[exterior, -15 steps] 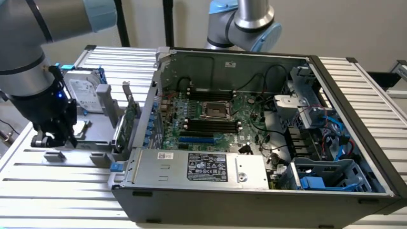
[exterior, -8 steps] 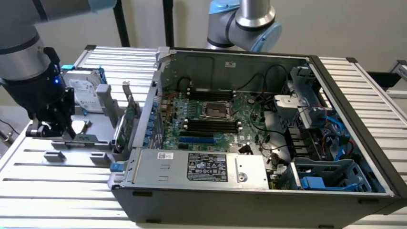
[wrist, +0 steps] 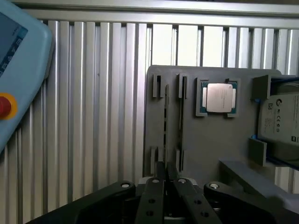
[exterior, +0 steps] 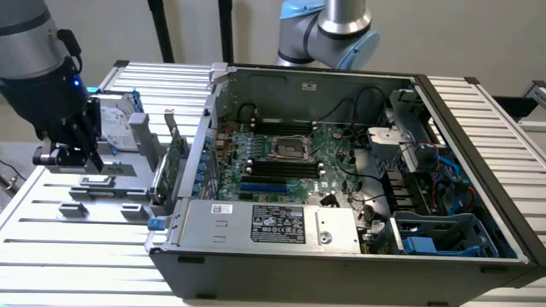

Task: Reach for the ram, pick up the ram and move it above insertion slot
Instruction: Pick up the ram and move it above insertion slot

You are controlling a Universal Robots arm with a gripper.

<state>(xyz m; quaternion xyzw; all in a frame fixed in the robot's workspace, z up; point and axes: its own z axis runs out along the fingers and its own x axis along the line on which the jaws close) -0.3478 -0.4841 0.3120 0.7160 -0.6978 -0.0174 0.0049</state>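
The ram [wrist: 166,119] is held in my gripper above the grey fixture plate [wrist: 205,140], showing as a thin dark strip between small grey holders. My gripper [wrist: 167,179] holds the near end of that strip, its two black fingers [wrist: 154,196] closed on it. In the exterior view the gripper [exterior: 77,163] hangs over the fixture [exterior: 102,192] at the exterior view's left, outside the open computer case. The black memory slots [exterior: 277,167] lie on the green motherboard inside the case.
A processor chip [wrist: 218,98] and a hard drive [wrist: 280,121] sit on the fixture. A teach pendant with a red button [wrist: 18,70] lies on the ribbed aluminium table. A wider green card [exterior: 175,160] stands upright beside the case wall [exterior: 201,160]. Another arm's joint [exterior: 328,29] is behind the case.
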